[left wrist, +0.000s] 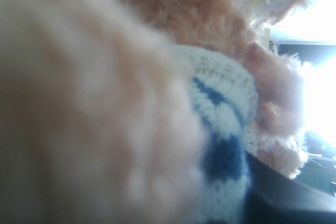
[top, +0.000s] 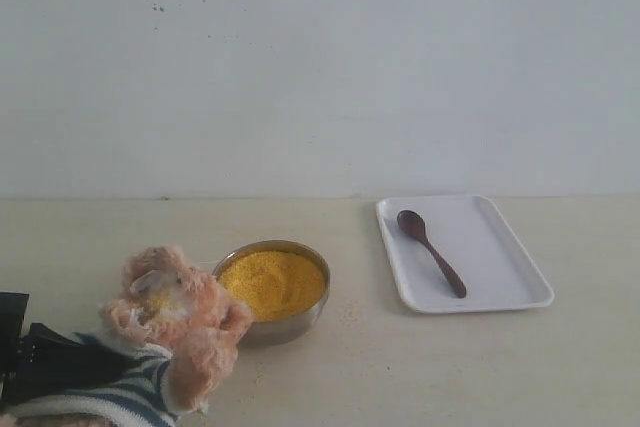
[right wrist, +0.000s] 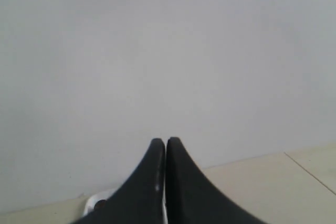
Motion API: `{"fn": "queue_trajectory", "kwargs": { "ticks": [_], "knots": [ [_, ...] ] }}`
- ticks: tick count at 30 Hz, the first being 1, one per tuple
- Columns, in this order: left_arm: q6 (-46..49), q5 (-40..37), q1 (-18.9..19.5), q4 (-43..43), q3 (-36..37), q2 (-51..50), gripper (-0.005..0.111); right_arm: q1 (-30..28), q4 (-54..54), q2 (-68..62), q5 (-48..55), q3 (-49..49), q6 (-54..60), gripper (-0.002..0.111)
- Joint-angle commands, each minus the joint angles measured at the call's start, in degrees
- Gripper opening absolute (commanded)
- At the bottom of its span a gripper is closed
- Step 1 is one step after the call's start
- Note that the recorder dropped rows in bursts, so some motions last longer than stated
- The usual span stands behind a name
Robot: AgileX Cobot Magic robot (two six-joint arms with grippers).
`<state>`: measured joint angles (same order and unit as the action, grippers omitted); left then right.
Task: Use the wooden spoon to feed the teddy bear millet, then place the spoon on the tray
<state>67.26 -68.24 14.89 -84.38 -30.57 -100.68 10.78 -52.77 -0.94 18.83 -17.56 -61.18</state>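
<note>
Spoon (top: 432,252) lies on tray (top: 500,247) — right pincer (right wrist: 166,142) together, left pincer (top: 45,365) clamped on teddy bear (top: 175,312) beside millet (top: 270,282).

Pale wall (top: 320,67) (few specks), beige tabletop (top: 450,367).

Exterior view faces wall (top: 320,67) across table (top: 420,367); left wrist camera hugs teddy bear (left wrist: 105,103).

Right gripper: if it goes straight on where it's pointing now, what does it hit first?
The right gripper, jaws shut, points at the bare white wall; nothing shows in between. A white corner, probably the tray, sits off that line. How far the wall is, unclear.
</note>
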Motion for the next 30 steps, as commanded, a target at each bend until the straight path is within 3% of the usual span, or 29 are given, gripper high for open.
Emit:
{"fn": "queue_trajectory", "kwargs": {
  "ticks": [1,7,15,30],
  "knots": [
    [-0.18,-1.73,-0.08,-0.92,0.01,0.35,0.004,-0.25,0.66,-3.88,0.59,0.41,1.69,0.000],
    [-0.18,-1.73,-0.08,-1.73,0.01,0.35,0.004,-0.25,7.01,-9.82,16.57,2.91,1.80,0.000],
    [-0.48,-1.73,-0.08,-1.25,0.01,0.35,0.004,-0.25,6.02,-10.28,10.96,2.78,2.84,0.000],
    [-0.39,-1.73,-0.08,-2.93,0.01,0.35,0.004,-0.81,6.16,-9.10,10.73,2.78,2.84,0.000]
  ]
}}
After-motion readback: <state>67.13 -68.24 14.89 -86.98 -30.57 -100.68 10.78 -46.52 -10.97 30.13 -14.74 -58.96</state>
